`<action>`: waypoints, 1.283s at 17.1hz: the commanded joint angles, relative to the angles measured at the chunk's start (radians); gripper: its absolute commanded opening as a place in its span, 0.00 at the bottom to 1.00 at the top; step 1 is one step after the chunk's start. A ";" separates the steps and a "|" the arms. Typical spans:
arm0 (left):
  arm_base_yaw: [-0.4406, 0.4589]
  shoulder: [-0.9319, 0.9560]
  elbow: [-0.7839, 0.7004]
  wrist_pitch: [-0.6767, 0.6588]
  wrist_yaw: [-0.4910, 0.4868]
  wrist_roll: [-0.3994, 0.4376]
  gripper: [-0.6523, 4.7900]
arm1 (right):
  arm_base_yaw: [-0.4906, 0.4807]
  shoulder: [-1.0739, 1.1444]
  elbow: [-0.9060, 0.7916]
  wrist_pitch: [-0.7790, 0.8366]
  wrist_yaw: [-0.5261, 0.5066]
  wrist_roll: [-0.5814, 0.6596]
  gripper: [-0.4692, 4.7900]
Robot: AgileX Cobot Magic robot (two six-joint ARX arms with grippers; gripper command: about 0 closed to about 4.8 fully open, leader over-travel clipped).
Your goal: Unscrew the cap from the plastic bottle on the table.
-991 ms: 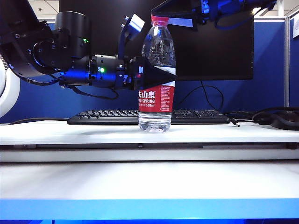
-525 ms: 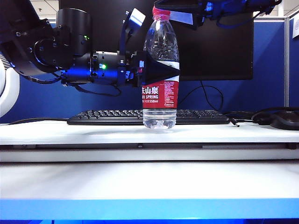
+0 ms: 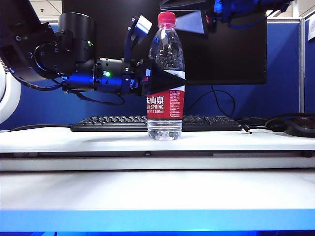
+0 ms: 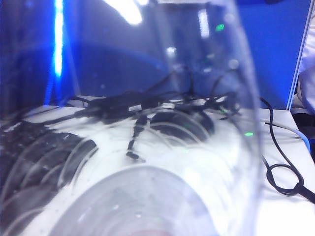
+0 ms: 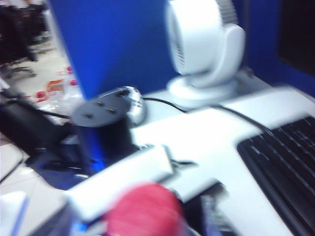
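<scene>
The cap (image 3: 166,18) is on the bottle (image 3: 165,73), so unscrewing looks unfinished. The bottle stands mid-desk (image 3: 59,140) toward the front edge, in front of a keyboard (image 3: 113,123). The left hand (image 3: 165,78) is clamped on its body. The right hand (image 3: 189,17) sits just beside the cap, fingers apart, with free room above.
</scene>
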 commanded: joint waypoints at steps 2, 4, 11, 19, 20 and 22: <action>0.000 -0.002 0.002 -0.007 -0.009 0.001 0.56 | 0.070 -0.062 -0.023 -0.063 0.287 -0.035 0.72; 0.000 -0.002 0.002 -0.008 -0.009 0.001 0.56 | 0.122 -0.098 -0.041 -0.064 0.425 -0.034 0.73; 0.000 -0.002 0.002 -0.008 -0.009 0.001 0.56 | 0.296 -0.184 -0.081 -0.064 1.063 -0.047 0.73; 0.000 -0.002 0.002 -0.010 -0.016 0.001 0.56 | 0.539 -0.193 -0.132 -0.006 1.549 0.072 0.67; 0.000 -0.002 0.002 -0.016 -0.016 0.001 0.56 | 0.549 -0.193 -0.139 -0.003 1.556 0.089 0.67; 0.000 -0.002 0.002 -0.024 -0.016 0.001 0.56 | 0.563 -0.193 -0.154 0.014 1.625 0.091 0.67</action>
